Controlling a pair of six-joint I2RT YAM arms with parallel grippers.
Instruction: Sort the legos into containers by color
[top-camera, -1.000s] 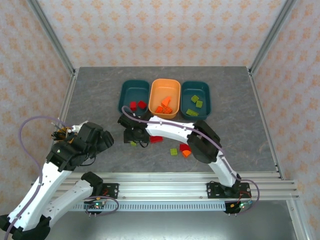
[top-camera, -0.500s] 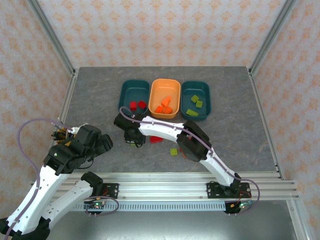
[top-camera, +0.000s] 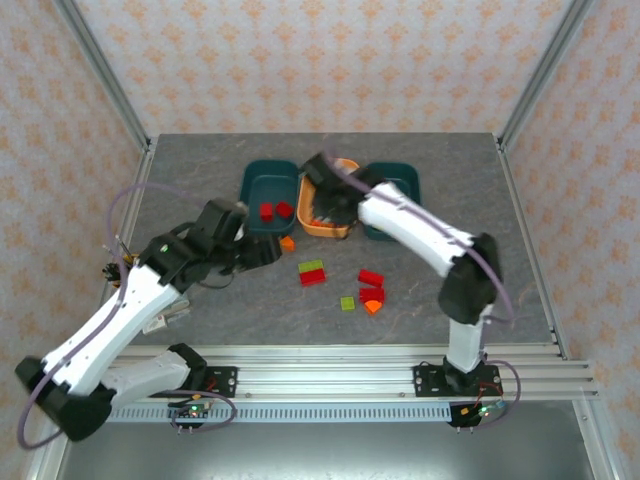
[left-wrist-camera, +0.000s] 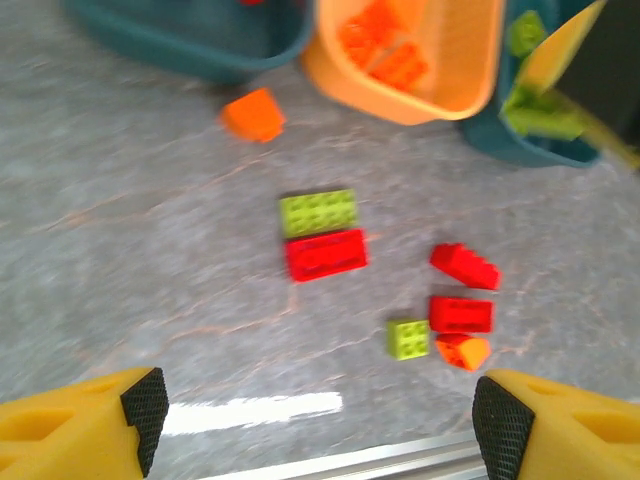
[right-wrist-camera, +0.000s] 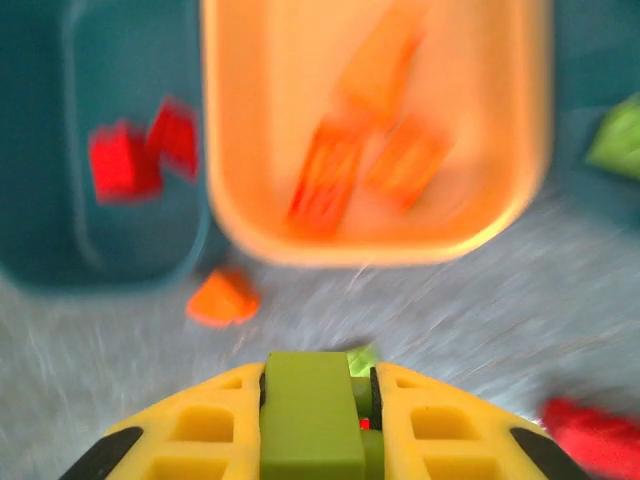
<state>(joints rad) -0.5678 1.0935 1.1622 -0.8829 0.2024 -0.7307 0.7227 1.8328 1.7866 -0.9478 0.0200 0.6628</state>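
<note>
Right gripper (right-wrist-camera: 316, 375): we see it clamped on a yellow-green brick (right-wrist-camera: 310, 425) — orange tray (right-wrist-camera: 270, 120) ahead.
Left gripper (left-wrist-camera: 320, 405): jaws wide apart.

I saw the containers (top-camera: 270, 164) side by side far across the worktop (top-camera: 200, 180), loose legos (top-camera: 312, 277) before them, others seemingly inside.

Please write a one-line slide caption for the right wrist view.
Right gripper holds a yellow-green brick near the orange tray, with an orange wedge on the table nearby.
</note>
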